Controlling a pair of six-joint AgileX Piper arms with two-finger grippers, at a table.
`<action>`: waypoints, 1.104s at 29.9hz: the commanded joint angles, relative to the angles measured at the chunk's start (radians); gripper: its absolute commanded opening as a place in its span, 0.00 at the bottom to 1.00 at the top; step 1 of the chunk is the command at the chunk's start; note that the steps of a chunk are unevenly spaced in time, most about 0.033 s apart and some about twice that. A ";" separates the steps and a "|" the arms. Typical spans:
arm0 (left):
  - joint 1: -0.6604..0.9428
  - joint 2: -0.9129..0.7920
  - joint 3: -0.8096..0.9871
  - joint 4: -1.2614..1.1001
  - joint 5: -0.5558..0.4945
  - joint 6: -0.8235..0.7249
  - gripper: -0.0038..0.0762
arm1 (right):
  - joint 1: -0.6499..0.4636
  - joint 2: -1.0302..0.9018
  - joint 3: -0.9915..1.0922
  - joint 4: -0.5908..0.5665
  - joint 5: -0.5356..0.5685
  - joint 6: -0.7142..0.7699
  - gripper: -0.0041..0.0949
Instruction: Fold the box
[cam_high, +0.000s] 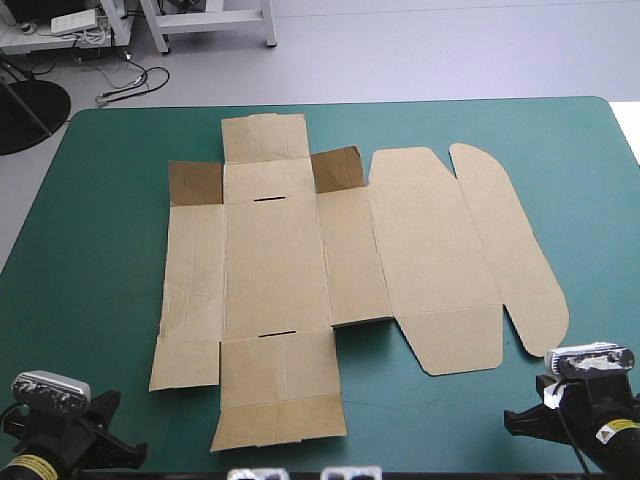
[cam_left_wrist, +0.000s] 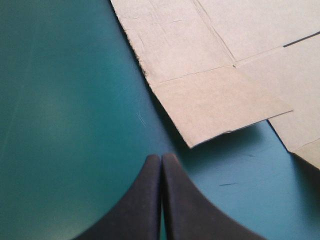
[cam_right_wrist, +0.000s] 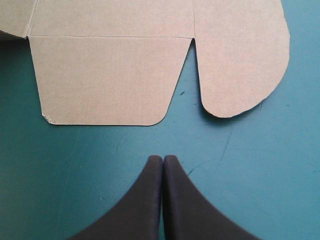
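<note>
While pressed together into one point and holding nothing: left claw (cam_left_wrist: 161, 157), low over bare teal-green tabletop (cam_left_wrist: 65, 125). Just ahead, not touching, a square corner flap of the brown box (cam_left_wrist: 215, 100). Same with right claw (cam_right_wrist: 163, 157): black fingers tight together, nothing held, near a flap with round corners and a big round one beside it. Lying flat and open in the middle of the tabletop, two small far flaps tipped up a bit.

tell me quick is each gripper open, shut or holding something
Left gripper: shut, empty, the box just ahead of it.
Right gripper: shut, empty, also short of the box.
</note>
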 joint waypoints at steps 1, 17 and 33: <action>-0.006 0.013 -0.023 0.003 -0.064 -0.006 0.04 | 0.003 0.009 -0.028 0.011 -0.046 -0.006 0.03; -0.006 0.035 -0.055 -0.015 -0.053 -0.009 0.04 | 0.003 0.009 -0.028 0.011 -0.047 -0.006 0.03; -0.006 0.430 -0.503 -0.031 -0.065 -0.044 0.04 | 0.003 0.009 -0.028 0.010 -0.056 -0.010 0.03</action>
